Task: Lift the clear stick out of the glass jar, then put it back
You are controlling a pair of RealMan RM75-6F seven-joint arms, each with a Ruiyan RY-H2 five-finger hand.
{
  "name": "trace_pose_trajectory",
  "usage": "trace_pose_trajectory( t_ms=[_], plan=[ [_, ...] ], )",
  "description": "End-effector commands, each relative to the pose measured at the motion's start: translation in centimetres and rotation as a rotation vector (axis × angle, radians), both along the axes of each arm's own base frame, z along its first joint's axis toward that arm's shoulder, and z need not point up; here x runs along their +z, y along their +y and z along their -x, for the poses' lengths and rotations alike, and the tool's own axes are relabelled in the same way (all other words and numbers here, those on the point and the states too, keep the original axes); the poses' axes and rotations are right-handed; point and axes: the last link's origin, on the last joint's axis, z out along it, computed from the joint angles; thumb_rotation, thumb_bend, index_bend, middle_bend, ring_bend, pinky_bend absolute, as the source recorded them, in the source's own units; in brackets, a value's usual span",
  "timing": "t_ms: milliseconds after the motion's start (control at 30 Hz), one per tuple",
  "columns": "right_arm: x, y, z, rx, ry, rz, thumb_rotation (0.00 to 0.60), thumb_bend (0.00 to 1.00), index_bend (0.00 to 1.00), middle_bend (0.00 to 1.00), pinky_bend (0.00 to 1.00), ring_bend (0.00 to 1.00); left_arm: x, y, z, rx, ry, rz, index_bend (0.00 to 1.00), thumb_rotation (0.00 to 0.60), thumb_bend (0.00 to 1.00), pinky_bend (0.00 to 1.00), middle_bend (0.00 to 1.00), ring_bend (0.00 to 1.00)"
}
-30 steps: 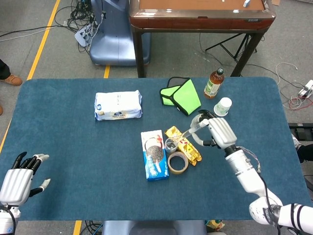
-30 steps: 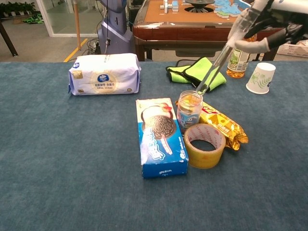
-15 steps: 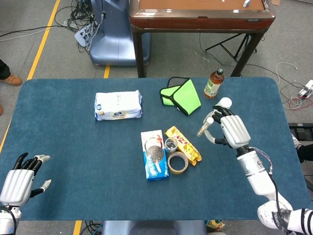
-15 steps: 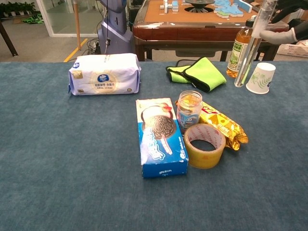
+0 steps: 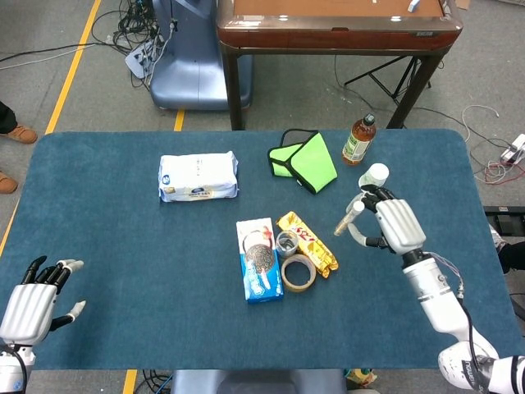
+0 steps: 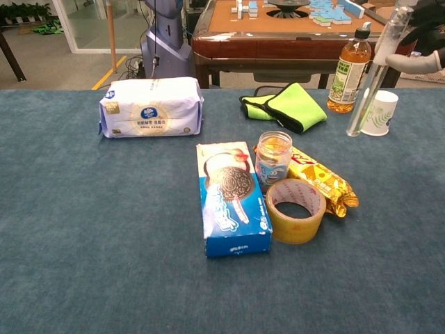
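Since a moment ago the right hand (image 5: 395,226) has carried the clear plastic stick (image 6: 373,74) further toward 3 o'clock, well clear of the small glass jar (image 6: 272,158). At 7 o'clock the left hand (image 5: 34,300) lies empty, fingers spread. Jar sits between yellow tape roll (image 6: 296,209) and green cloth (image 6: 286,105). Right fingers pinch the stick's top; keep it near upright, bring its tip over the jar mouth, then lower it.

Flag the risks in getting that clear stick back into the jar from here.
1. The glass jar has a narrow mouth and sits wedged between cookie box, tape roll and snack bar; a miss could tip it.
2. The right robot hand holds the clear stick beside the paper cup and bottle; a swing could topple them.
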Motion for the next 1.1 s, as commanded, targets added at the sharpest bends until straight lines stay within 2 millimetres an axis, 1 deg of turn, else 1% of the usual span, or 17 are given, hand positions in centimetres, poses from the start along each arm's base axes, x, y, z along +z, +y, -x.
trace_pose_trajectory(
  t_ms=[33, 67, 167, 367, 467, 533, 633, 667, 833, 900, 967, 1100],
  plan=[
    [0.1, 0.4, 1.0, 0.017, 0.173, 0.116, 0.600, 0.52, 0.66, 0.41, 0.19, 0.19, 0.0, 0.0, 0.0, 0.001, 0.000, 0.001, 0.25, 0.600, 0.24, 0.08, 0.25, 0.30],
    [0.0, 0.5, 1.0, 0.007, 0.149, 0.107, 0.600, 0.52, 0.66, 0.41, 0.19, 0.19, -0.1, 0.0, 0.1, 0.002, 0.000, 0.001, 0.25, 0.600, 0.24, 0.08, 0.25, 0.30],
    [-0.3, 0.6, 0.8, -0.053, 0.003, 0.037, 0.600, 0.52, 0.66, 0.41, 0.19, 0.20, -0.1, 0.0, 0.2, 0.007, -0.001, 0.004, 0.25, 0.600, 0.24, 0.08, 0.25, 0.30],
    [-0.7, 0.8, 0.3, -0.190, -0.381, -0.124, 0.600, 0.52, 0.66, 0.41, 0.19, 0.20, 0.0, -0.1, 0.4, 0.014, 0.000, 0.002, 0.25, 0.600, 0.24, 0.08, 0.25, 0.30],
    [-0.7, 0.8, 0.3, -0.222, -0.486, -0.180, 0.600, 0.52, 0.66, 0.41, 0.19, 0.20, 0.0, -0.1, 0.4, 0.014, -0.001, 0.003, 0.25, 0.600, 0.24, 0.08, 0.25, 0.30],
    [-0.6, 0.8, 0.5, -0.221, -0.471, -0.190, 0.600, 0.52, 0.66, 0.41, 0.19, 0.20, 0.0, -0.1, 0.5, 0.014, 0.001, 0.004, 0.25, 0.600, 0.24, 0.08, 0.25, 0.30],
    [-0.2, 0.5, 1.3, -0.189, -0.341, -0.143, 0.600, 0.52, 0.66, 0.41, 0.19, 0.20, 0.0, -0.1, 0.5, 0.015, 0.001, 0.005, 0.25, 0.600, 0.24, 0.08, 0.25, 0.30],
    [0.0, 0.4, 1.5, -0.172, -0.275, -0.112, 0.600, 0.52, 0.66, 0.41, 0.19, 0.20, 0.0, -0.1, 0.5, 0.015, 0.002, 0.006, 0.25, 0.600, 0.24, 0.08, 0.25, 0.30],
    [0.6, 0.2, 1.8, -0.105, -0.066, 0.028, 0.600, 0.52, 0.66, 0.42, 0.19, 0.20, -0.1, 0.0, 0.4, 0.015, 0.003, 0.009, 0.25, 0.600, 0.24, 0.08, 0.25, 0.30],
    [0.5, 0.3, 1.8, -0.099, -0.056, 0.043, 0.600, 0.52, 0.66, 0.42, 0.19, 0.20, -0.2, 0.0, 0.5, 0.016, 0.002, 0.011, 0.25, 0.600, 0.24, 0.08, 0.25, 0.30],
    [0.3, 0.4, 1.6, -0.109, -0.088, 0.025, 0.600, 0.52, 0.66, 0.42, 0.19, 0.20, -0.2, 0.0, 0.5, 0.017, 0.001, 0.011, 0.25, 0.600, 0.24, 0.08, 0.25, 0.30],
    [-0.5, 0.8, 1.1, -0.141, -0.201, -0.080, 0.600, 0.52, 0.66, 0.42, 0.19, 0.20, -0.2, 0.0, 0.6, 0.019, 0.003, 0.012, 0.25, 0.600, 0.24, 0.08, 0.25, 0.30]
  ],
)
